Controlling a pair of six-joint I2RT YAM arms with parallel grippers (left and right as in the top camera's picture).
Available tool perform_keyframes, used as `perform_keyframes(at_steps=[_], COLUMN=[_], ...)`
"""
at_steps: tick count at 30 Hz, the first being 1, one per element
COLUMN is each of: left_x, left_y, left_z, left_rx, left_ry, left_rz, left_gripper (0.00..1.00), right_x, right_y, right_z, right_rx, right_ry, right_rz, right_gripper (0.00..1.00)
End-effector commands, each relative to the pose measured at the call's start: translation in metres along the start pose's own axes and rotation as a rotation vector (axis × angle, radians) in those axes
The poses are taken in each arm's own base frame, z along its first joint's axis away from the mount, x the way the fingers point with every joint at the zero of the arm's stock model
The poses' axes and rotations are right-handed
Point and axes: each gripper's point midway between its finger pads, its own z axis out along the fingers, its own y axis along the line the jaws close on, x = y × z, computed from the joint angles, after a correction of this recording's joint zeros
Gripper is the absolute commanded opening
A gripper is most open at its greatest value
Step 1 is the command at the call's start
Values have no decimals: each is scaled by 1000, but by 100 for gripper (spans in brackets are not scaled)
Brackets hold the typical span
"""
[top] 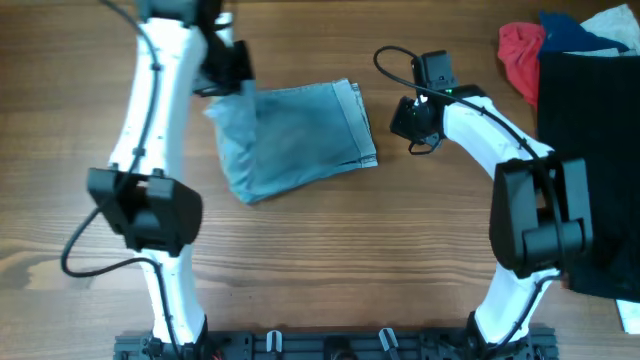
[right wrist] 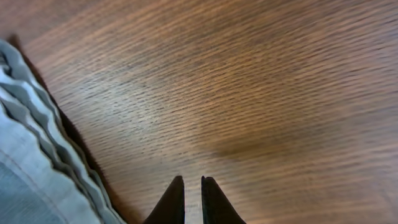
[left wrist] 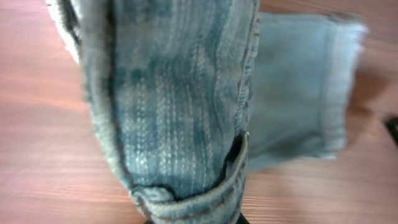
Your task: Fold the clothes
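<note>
Since the L gripper (top: 225, 72) is clamped on the waistband end of the shorts (top: 295, 135), that corner hangs up off the table (top: 320, 270) in the upper left of the overhead pic. It's prob. held up so it can swing over for the next fold. The rest of the shorts lies flat in the upper middle, already doubled, w/ the pale leg hems (top: 362, 125) pointing right.

The R gripper (right wrist: 193, 200) has its fingers together & holds nothing. It sits just beside that hem edge, not touching. I think it waits out of the way.

Lots of bare wood below the shorts & between the arms for moving. Far right, a red cloth (top: 520, 55) & a dark thing (top: 590, 150) sit well apart from the shorts.
</note>
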Motion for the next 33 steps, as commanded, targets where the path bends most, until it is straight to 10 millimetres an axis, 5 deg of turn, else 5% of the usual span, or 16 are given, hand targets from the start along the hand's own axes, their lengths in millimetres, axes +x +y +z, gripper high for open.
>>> perform_keyframes(at_steps=[1,12,20,27,28,29,31,32,33], left_x=[5,29,34,35,35,35,35,34,34], left_y=[-63,-166,-183,-181,-181,-180,-180,-181,-181], left_z=[-20,-14,17,41,47,57,62,62,62], left_rx=[109,300,294,268,262,254,251,253,254], left_ry=[-86,-118,-78,-33,-21,-7,-2,-4,-6], left_rz=[109,275,282,275,273,271,271,271,271], left_gripper=[4,4,6,10,24,50,64,99,100], right_x=[13,34,31,8,6,4,0,-2,-6], right_y=[2,10,5,-16,-17,-17,-16,-14,-13], right_z=[17,40,38,13,9,2,-7,-12,-20], right_rx=[-15,-23,-19,-11,-13,-16,-23,-27,-32], right_ry=[52,120,120,94,89,82,67,55,40], right_rz=[13,-5,9,55,45,39,26,25,23], right_gripper=[9,6,5,7,11,14,19,21,24])
